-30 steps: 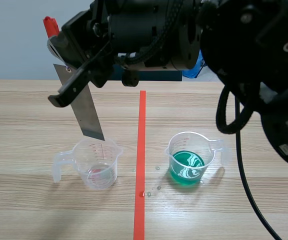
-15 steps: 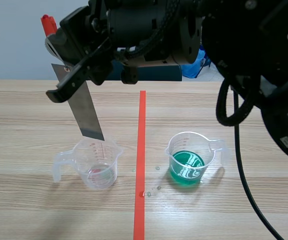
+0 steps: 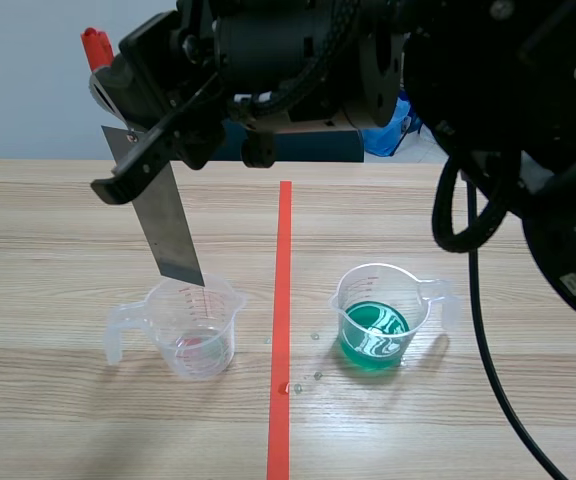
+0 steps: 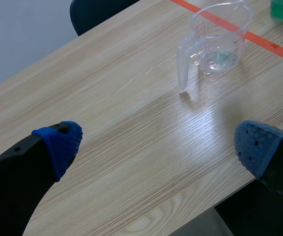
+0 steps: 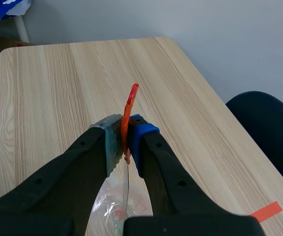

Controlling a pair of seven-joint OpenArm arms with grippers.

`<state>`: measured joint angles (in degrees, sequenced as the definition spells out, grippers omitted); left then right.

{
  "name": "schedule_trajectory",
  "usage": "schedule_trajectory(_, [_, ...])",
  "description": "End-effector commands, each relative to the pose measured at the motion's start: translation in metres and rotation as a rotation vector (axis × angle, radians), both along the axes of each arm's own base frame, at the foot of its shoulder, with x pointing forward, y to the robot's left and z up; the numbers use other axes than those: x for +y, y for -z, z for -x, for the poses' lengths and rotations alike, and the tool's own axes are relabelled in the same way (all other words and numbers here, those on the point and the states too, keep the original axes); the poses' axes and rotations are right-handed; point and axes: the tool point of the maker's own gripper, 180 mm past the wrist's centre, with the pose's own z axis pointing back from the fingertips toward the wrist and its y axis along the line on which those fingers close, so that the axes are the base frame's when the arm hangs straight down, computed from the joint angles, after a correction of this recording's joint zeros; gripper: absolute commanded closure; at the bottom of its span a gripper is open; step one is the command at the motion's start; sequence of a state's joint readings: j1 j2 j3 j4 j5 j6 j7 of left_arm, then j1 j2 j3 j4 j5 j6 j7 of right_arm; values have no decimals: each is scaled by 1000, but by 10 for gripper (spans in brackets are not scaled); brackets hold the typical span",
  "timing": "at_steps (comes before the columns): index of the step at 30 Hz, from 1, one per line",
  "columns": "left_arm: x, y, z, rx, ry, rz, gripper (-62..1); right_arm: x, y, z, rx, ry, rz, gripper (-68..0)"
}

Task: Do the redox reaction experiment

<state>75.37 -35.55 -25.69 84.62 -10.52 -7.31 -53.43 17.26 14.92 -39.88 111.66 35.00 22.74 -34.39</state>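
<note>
A grey metal strip (image 3: 168,225) with a red handle (image 3: 96,48) hangs tilted above the left clear measuring cup (image 3: 193,325). Its lower tip is just over the cup's back rim. My right gripper (image 3: 128,150), reaching across from the right, is shut on the strip's top. In the right wrist view the red handle (image 5: 130,105) is clamped between the pads of that gripper (image 5: 126,142), and the cup (image 5: 114,209) lies below. A second cup (image 3: 376,320) holds green liquid. My left gripper (image 4: 156,145) stands open and empty, with the clear cup (image 4: 215,39) well ahead.
An orange-red tape line (image 3: 282,300) runs between the two cups. A few small droplets (image 3: 316,375) lie on the wood beside it. In the left wrist view the table's near edge (image 4: 190,221) is just under the left gripper, and a dark chair (image 4: 97,12) stands beyond.
The right gripper has hardly moved and the strip's lower tip is still close to the left cup's rim. The cups have not moved.
</note>
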Motion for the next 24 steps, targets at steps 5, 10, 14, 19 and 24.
schedule_trajectory(5, [0, -6, -2, -25, -7, 12, -623, 1, -9, 0, -19, -6, -28, -7])
schedule_trajectory(10, [0, -6, -2, -25, -7, 12, -623, 1, -9, 0, -19, -6, -29, -7])
schedule_trajectory(14, [0, -6, -2, -25, -7, 12, -623, 1, -9, 0, -19, -6, -29, -7])
schedule_trajectory(19, [0, -6, -2, -25, -7, 12, -623, 2, -10, 0, -21, -7, -35, -7])
schedule_trajectory(24, [0, -6, -2, -25, -7, 12, -623, 2, -12, 0, -25, -8, -43, -7])
